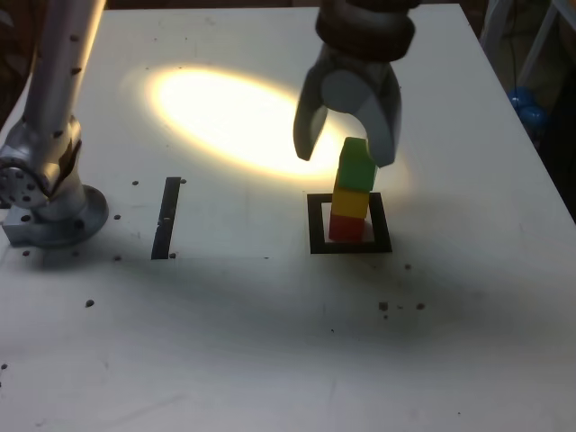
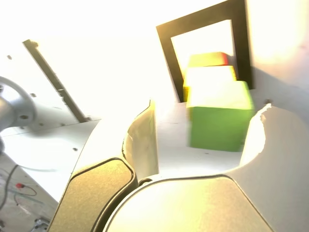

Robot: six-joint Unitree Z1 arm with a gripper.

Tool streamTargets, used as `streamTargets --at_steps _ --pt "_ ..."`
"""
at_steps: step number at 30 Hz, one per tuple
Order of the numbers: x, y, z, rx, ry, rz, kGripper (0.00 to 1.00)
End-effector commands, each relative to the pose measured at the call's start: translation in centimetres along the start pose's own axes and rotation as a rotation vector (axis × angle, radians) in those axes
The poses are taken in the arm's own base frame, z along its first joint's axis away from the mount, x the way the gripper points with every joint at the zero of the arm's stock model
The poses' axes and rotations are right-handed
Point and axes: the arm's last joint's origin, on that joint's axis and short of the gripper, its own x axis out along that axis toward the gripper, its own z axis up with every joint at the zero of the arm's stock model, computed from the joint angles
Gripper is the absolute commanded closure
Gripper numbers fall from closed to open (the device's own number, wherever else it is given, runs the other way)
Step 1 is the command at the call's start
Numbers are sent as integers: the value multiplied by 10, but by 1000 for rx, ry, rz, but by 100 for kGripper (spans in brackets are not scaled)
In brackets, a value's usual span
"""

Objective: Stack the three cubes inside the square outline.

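White table (image 1: 270, 342) lit by a bright oval glare, with a black tape strip (image 1: 167, 219) at the exterior view's left. Inside the square outline (image 1: 315, 225) stand three stacked cubes: red cube (image 1: 346, 229) lowest, yellow cube (image 1: 351, 202) in the middle, green cube (image 1: 356, 166) on top. The gripper (image 1: 346, 148) straddles the green cube, jaws apart.

Green cube (image 1: 357, 165), between the end effector's (image 1: 346, 151) fingers: matt, smooth, solid colour. Yellow cube (image 1: 351, 203) and red cube (image 1: 346, 227) beneath: same matt finish. Square outline (image 1: 316, 225): flat black tape. End effector: smooth grey plastic-looking shell. Counter (image 1: 270, 342): white, matt, speckled.
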Motion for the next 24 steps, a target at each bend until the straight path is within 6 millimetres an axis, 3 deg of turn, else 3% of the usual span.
streamTargets --at_steps 1,6,11,17,24 --pt "-7 -1 -14 -4 -10 10 0" --pt "-14 -7 -53 -19 -16 38 0" --pt "-6 -14 -93 -41 0 58 0" --pt "27 -21 -132 -71 38 67 0" --pt "74 -26 -159 -103 73 57 0"
